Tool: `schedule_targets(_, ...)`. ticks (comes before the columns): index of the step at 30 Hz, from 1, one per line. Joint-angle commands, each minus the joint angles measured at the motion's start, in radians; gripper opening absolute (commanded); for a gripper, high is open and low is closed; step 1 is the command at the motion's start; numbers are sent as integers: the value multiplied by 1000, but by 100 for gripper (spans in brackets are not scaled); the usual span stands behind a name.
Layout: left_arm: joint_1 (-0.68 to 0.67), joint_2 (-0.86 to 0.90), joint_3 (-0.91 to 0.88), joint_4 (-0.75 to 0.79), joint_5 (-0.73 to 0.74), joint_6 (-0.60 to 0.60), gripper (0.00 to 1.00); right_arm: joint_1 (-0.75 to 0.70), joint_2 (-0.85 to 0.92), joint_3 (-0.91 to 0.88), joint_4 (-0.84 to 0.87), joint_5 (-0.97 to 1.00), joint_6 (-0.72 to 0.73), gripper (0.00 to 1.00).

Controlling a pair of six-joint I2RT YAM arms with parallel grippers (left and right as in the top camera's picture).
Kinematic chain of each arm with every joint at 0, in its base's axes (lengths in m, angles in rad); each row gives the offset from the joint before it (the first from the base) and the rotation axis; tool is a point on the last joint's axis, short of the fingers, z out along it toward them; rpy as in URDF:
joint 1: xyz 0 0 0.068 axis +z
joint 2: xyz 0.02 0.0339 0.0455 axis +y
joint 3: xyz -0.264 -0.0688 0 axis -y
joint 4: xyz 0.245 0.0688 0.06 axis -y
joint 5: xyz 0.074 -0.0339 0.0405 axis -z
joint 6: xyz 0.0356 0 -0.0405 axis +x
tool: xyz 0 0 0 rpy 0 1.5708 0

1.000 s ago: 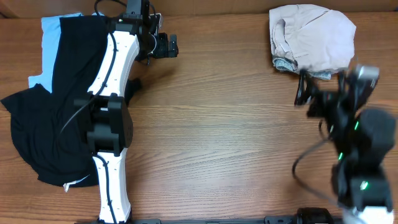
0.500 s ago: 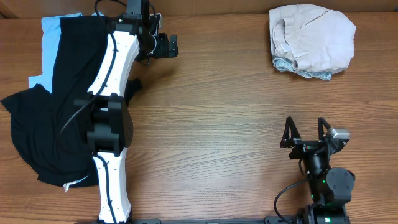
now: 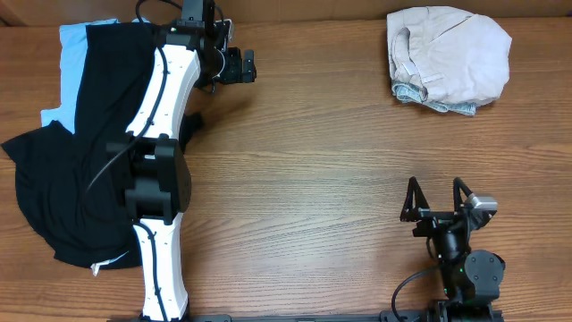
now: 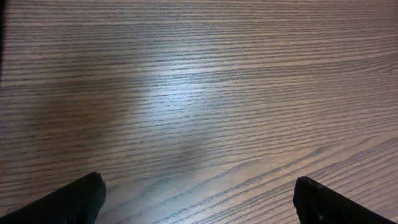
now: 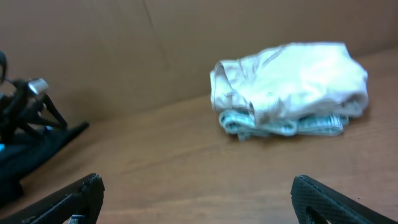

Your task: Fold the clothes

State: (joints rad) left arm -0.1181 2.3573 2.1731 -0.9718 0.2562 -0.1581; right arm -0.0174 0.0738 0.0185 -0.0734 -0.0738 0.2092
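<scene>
The beige shorts lie folded in a bundle at the table's far right, on top of a faded denim piece. The right wrist view shows the shorts and the denim piece well ahead of my right gripper. That right gripper stands open and empty near the table's front right. A black garment lies spread at the left over a light blue one. My left gripper hangs open over bare wood at the far left-centre, and the left wrist view shows the left gripper holding nothing.
The white left arm stretches from the front edge to the back, lying across the black garment's right side. A brown wall backs the table behind the shorts. Bare wood table separates the two piles.
My right arm has drawn back from beside the shorts to the front right of the table, still open. The left arm and the clothes have not moved.
</scene>
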Motion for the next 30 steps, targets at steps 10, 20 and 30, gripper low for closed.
schedule_targets(10, -5, 10, 15, 0, -5, 5, 100, 2, -23, -11, -3, 6, 8, 100)
schedule_targets(20, -5, 10, 15, 0, -5, 4, 100, 2, -22, -11, -3, 5, 8, 100)
schedule_targets(30, -10, -13, 15, 0, -5, 4, 100, 2, -22, -11, -3, 5, 8, 100)
